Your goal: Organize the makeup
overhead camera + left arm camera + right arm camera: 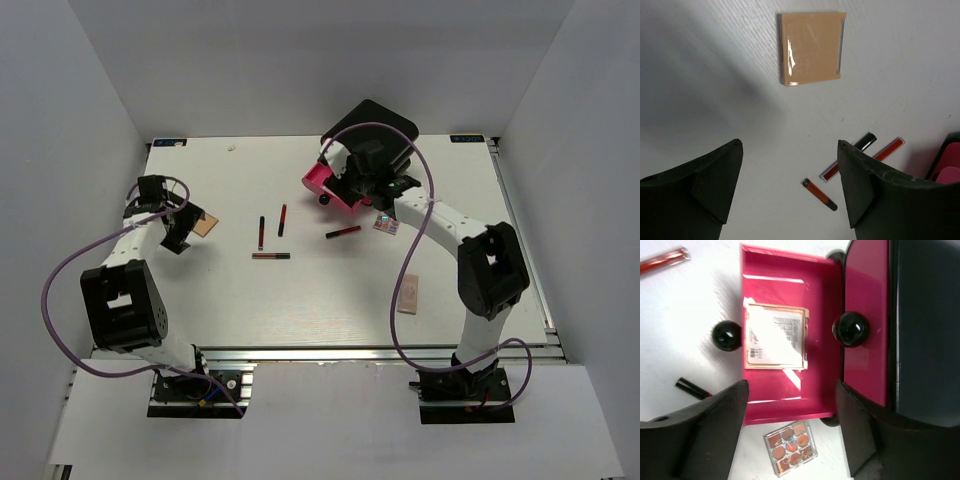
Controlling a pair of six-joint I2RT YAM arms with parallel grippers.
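1 palette lies in the drawer, a 2nd palette on the table beside it.

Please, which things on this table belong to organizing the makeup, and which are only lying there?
Belong to the job: beige square palette; four thin sticks; small colour palette; beige tube; labelled palette inside the open pink drawer of the black box.

Only lying there: small white scrap at the far side.

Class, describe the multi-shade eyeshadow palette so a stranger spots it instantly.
Find the black box with pink drawers at the back. Beside its open pink drawer lies a small square clear palette. Unlike the plain beige square compact, it shows a grid of brown-orange pans.
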